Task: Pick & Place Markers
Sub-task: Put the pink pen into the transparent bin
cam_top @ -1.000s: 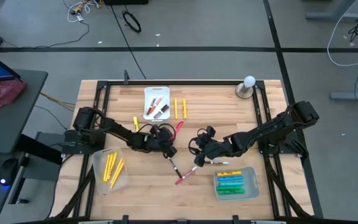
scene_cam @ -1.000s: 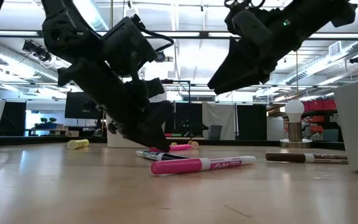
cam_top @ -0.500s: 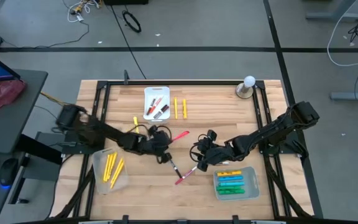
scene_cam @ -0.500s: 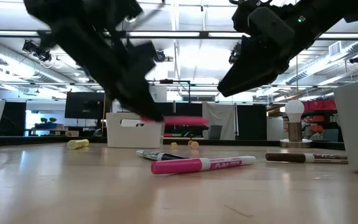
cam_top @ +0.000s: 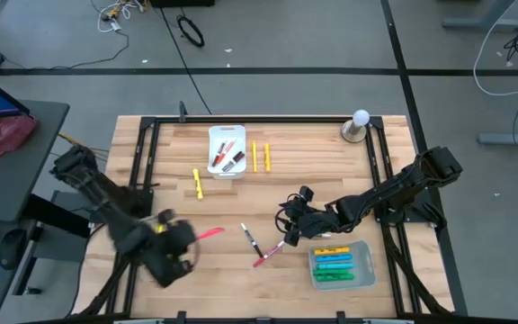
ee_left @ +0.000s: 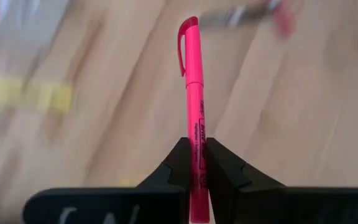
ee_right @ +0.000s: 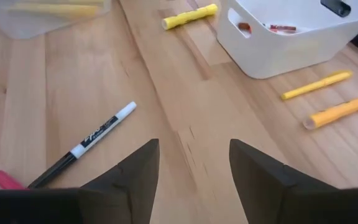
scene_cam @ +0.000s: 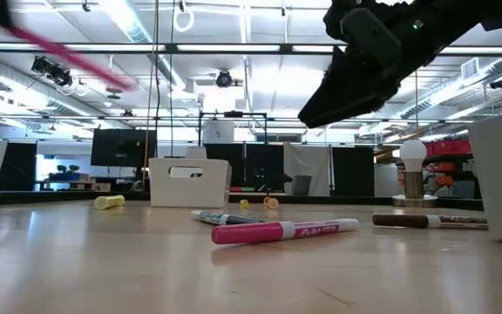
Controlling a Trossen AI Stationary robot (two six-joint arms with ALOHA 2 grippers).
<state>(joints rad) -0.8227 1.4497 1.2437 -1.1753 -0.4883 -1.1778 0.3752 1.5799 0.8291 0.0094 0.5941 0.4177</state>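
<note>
My left gripper (cam_top: 190, 239) is shut on a pink marker (ee_left: 192, 93) and hovers near the table's near-left, beside a clear tray (cam_top: 149, 261) holding yellow markers (cam_top: 159, 236). The held marker is a pink streak (scene_cam: 68, 57) in the low view. My right gripper (cam_top: 288, 230) is open above the table's middle, near a black-and-white marker (ee_right: 86, 146) and a pink marker (cam_top: 268, 254) that lie flat on the wood. A brown marker (scene_cam: 430, 221) also lies flat beside them. My left gripper pinches the pink marker between its two fingers (ee_left: 224, 168), on the barrel near the uncapped end (ee_left: 194, 158). The marker runs along the fingers and sticks out past their tips, capped end (ee_left: 188, 31) foremost. It is lifted clear of the table.
A white tray (cam_top: 227, 148) with red markers stands at the far side, two yellow markers (cam_top: 260, 156) beside it and one more (cam_top: 197, 183) nearer. A tray (cam_top: 360, 266) of green, blue and yellow markers sits near right. A white bulb on a stand (cam_top: 358, 126) is at the far right.
My left arm has swung from the table's middle toward the near-left, carrying the pink marker, which it picked up off the wood and lifted clear. The marker now hangs in the air next to the clear tray.
</note>
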